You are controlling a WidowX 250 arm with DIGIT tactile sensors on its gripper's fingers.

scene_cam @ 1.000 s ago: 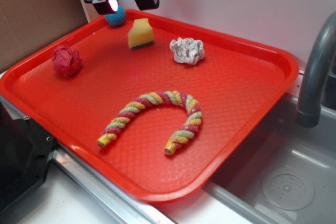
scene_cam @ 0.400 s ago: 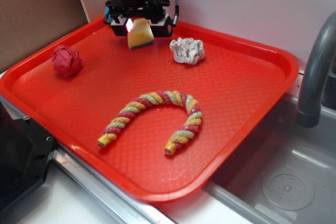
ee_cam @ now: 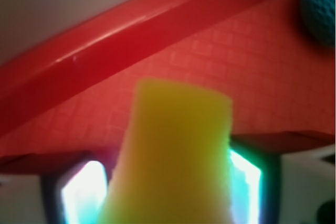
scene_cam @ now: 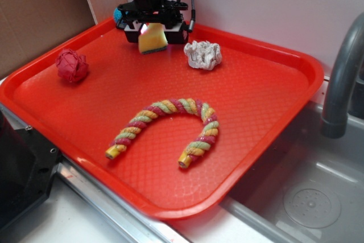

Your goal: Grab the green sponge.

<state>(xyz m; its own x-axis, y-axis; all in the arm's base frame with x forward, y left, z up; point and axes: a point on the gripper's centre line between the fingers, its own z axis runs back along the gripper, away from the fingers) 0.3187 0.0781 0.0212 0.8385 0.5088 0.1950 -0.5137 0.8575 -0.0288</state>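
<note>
The green sponge (scene_cam: pixel 152 39), a yellow foam block with a dark green layer on its underside, stands at the back of the red tray (scene_cam: pixel 273 55). My gripper (scene_cam: pixel 152 31) is down over it, open, with one finger on each side. In the wrist view the yellow sponge (ee_cam: pixel 178 145) fills the space between the gripper's (ee_cam: pixel 168 182) two glowing fingers. It sits close against the right finger, and a narrow gap shows at the left one. The tray's far rim (ee_cam: pixel 131 30) lies just beyond.
A teal knitted ball (scene_cam: pixel 118 14) sits behind the gripper, seen in the wrist view's top right as the teal ball (ee_cam: pixel 320 6). On the tray are a white wrinkly lump (scene_cam: pixel 203 55), a red crumpled ball (scene_cam: pixel 71 65) and a curved rope (scene_cam: pixel 170 126). A faucet (scene_cam: pixel 341 78) and sink (scene_cam: pixel 307 197) are on the right.
The gripper moved right from above the teal ball to the sponge and came down, so that its fingers now straddle the sponge. The sponge has not moved.
</note>
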